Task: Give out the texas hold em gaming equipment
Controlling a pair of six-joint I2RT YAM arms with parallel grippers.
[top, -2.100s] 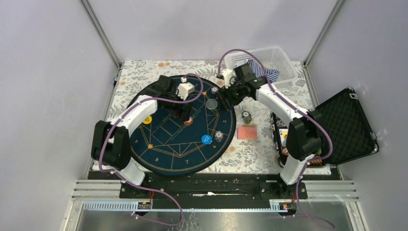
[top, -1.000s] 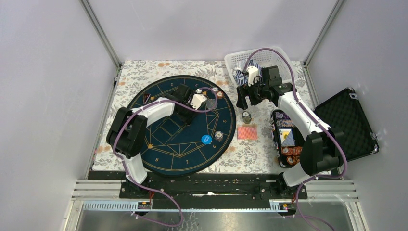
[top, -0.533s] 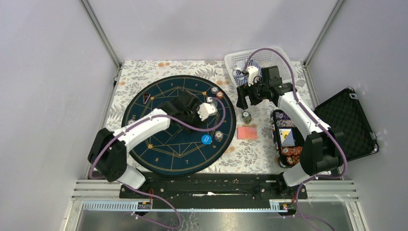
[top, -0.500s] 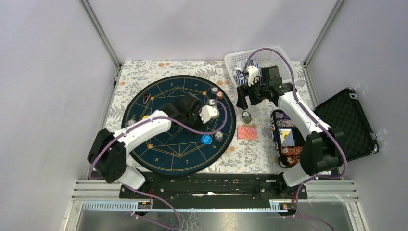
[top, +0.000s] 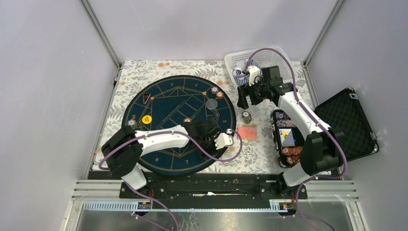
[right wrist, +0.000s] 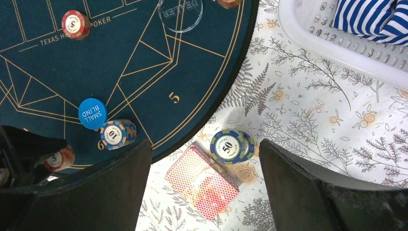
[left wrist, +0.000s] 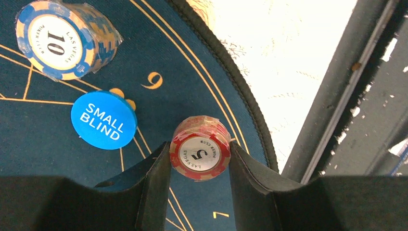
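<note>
Two arms work a card table seen from above. The left gripper (top: pixel 207 134) reaches low over the near-right rim of the round navy mat (top: pixel 168 103). The right gripper (top: pixel 243 98) hangs beyond it, off the mat's right edge and just short of the white basket (top: pixel 281 54). Just nearer than the right gripper, the "50" chip stack (top: pixel 246 116) and the red-backed deck of cards (top: pixel 248 132) sit on the floral cloth (top: pixel 144 67). An orange disc (top: pixel 147 119) lies on the mat well to the left of the left gripper, and an open black case (top: pixel 346 125) lies to the right arm's right.

From the left wrist, the two black fingers (left wrist: pixel 154 187) are clamped on a red "5" chip stack (left wrist: pixel 200 150), its sides touching both pads. Whether it rests on the mat or is raised cannot be told. Ahead and left of the fingertips lies the blue "Small Blind" disc (left wrist: pixel 103 120), with a blue "10" stack (left wrist: pixel 62 40) farther ahead. The mat's edge curves past on the gripper's right.

From the right wrist, that gripper's jaws stand wide apart with nothing between them. Framed in the gap below are the "50" chip stack and the deck of cards, just beside each other. Left of the gap, the blue "10" stack and the blue disc sit on the mat, with the left gripper and its red stack lower left. A second red "5" stack (right wrist: pixel 76 24) and a clear dealer disc (right wrist: pixel 180 12) lie farther ahead.
</note>
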